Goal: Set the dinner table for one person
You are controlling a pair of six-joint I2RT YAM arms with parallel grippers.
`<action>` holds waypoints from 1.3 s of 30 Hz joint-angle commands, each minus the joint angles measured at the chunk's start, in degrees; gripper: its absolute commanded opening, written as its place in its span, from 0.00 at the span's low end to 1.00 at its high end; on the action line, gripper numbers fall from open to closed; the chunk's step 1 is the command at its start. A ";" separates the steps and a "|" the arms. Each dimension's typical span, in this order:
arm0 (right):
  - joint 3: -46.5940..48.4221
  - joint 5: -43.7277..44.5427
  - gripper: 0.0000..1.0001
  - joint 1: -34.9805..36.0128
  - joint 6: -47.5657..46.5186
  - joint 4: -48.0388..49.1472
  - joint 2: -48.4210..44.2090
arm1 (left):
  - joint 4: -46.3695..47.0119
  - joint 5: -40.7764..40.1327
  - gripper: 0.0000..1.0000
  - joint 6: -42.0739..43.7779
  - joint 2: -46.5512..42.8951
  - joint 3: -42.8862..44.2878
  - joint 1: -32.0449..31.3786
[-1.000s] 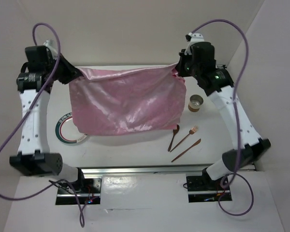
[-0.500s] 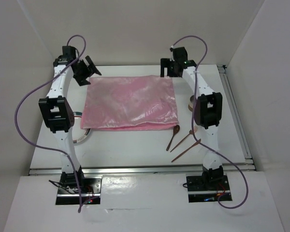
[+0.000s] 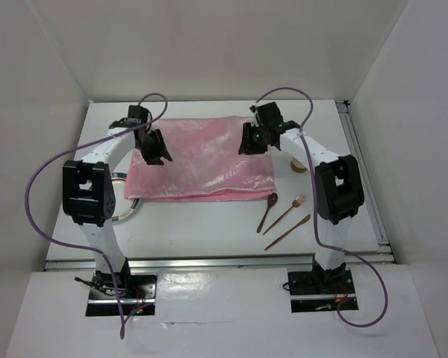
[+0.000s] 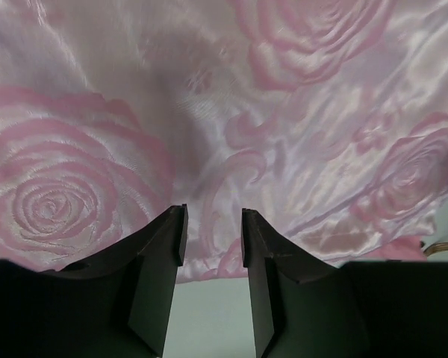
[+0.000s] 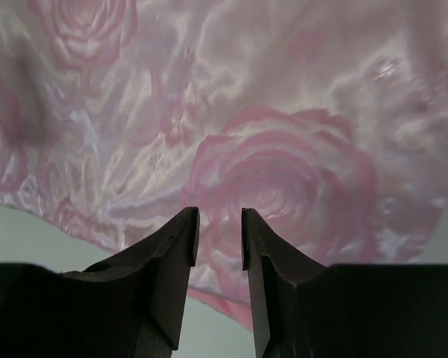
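The pink cloth (image 3: 201, 160) lies spread flat mid-frame on the white dinner table (image 3: 209, 233), probably as a mat for the setting. The left gripper (image 4: 213, 215) and right gripper (image 5: 219, 218) hang over its upper left and upper right parts, jaws slightly apart and holding nothing. At centre left a plate (image 3: 122, 212) pokes out from under the cloth's corner with nothing on the part that shows. The cup (image 3: 301, 166) to the right is mostly hidden by the arm, so I cannot tell what is in it.

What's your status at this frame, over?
Both empty: left tool and right tool narrowly open over pink cloth. Cloth lies spread on dinner table. In the way: plate partly hidden at cloth's left corner.
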 commanded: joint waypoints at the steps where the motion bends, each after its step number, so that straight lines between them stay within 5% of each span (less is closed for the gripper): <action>1: -3.86 -3.70 0.41 2.15 4.57 3.06 0.79 | 5.26 1.15 0.52 -1.51 1.48 -4.10 0.56; 13: -9.22 5.59 0.41 2.77 7.65 -0.37 6.51 | 5.96 0.53 0.53 -1.51 6.67 -9.11 -2.86; 21: -19.93 11.32 0.41 0.05 8.71 -2.04 -0.33 | 5.97 -0.26 0.54 -2.03 6.67 -12.81 -7.26; 32: -20.92 7.92 0.44 -0.48 6.69 -1.69 -7.29 | -1.14 -10.34 0.62 -4.66 -7.11 -13.70 -9.28; 39: -13.36 5.18 0.61 4.08 4.41 -3.45 -7.29 | -6.33 -11.42 0.71 -7.04 -21.00 -16.94 6.25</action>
